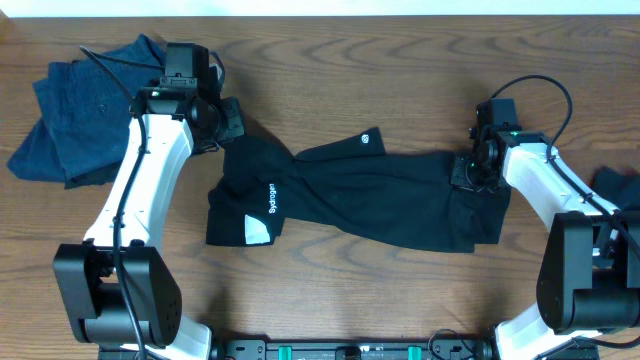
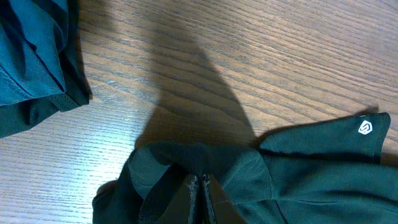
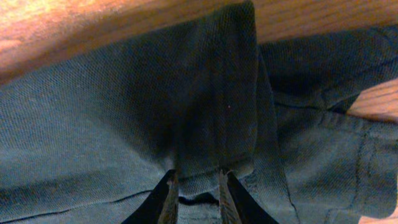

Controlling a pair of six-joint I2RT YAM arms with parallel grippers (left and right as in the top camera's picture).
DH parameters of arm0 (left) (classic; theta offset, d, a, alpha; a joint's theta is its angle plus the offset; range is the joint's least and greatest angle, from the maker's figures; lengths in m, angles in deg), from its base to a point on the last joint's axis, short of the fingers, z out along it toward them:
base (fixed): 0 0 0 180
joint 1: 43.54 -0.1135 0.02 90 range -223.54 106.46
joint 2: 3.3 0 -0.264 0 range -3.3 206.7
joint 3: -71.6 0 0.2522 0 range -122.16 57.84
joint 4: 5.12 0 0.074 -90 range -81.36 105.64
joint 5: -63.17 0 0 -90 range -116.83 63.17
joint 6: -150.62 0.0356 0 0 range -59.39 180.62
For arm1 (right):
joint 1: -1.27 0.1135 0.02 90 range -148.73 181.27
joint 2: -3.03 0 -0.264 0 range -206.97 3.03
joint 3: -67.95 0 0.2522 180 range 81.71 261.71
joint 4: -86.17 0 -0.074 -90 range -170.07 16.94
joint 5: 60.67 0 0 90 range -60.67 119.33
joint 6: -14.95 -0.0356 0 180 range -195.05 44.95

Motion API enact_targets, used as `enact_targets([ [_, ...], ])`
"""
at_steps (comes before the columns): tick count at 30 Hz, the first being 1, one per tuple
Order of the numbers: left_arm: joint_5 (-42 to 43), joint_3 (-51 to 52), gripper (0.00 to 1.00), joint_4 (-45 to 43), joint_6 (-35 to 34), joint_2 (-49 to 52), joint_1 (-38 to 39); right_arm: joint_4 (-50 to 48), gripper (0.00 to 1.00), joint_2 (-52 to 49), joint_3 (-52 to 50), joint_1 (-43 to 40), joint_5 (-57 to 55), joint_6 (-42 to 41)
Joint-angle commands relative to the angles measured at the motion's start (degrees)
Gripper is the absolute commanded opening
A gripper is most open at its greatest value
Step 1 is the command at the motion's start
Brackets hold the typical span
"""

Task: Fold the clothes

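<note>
A long black garment (image 1: 370, 195) lies stretched across the middle of the table, its small white round logo (image 1: 366, 140) on the upper edge and a white label (image 1: 257, 231) at the lower left. My left gripper (image 1: 232, 122) sits at the garment's upper left corner. In the left wrist view its fingertips (image 2: 202, 179) are pressed together with bunched black fabric (image 2: 311, 168) pinched between them. My right gripper (image 1: 467, 172) is at the garment's right end, and its parted fingers (image 3: 198, 177) straddle a raised fold of the fabric (image 3: 93, 124).
A pile of dark blue clothes (image 1: 75, 110) lies at the table's far left corner, just left of my left arm; its edge shows in the left wrist view (image 2: 31, 62). Another dark piece of fabric (image 1: 618, 185) sits at the right edge. Bare wood table (image 1: 350, 70) lies beyond the garment.
</note>
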Motion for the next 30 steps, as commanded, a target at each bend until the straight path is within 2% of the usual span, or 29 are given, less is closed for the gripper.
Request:
enact_targets([
  [1,-0.11,-0.2,0.06,0.2,-0.52,0.02,-0.13,-0.28,0.21,-0.39,-0.35,0.35,-0.79,-0.92],
  [15,-0.11,-0.2,0.06,0.22,-0.52,0.02,-0.13,-2.45,0.26,-0.39,-2.58,0.35,-0.81,-0.9],
  [20,-0.11,-0.2,0.06,0.24,-0.52,0.02,-0.13,-3.26,0.16,-0.39,-2.62,0.33,-0.81,-1.77],
  [23,-0.11,-0.2,0.06,0.44,-0.52,0.02,-0.13,-3.5,0.03,-0.39,-2.62,0.31,-0.79,-2.23],
  [30,-0.13,-0.2,0.06,0.61,-0.52,0.02,-0.13,-3.04,0.01,-0.28,-2.36,0.31,-0.81,-2.38],
])
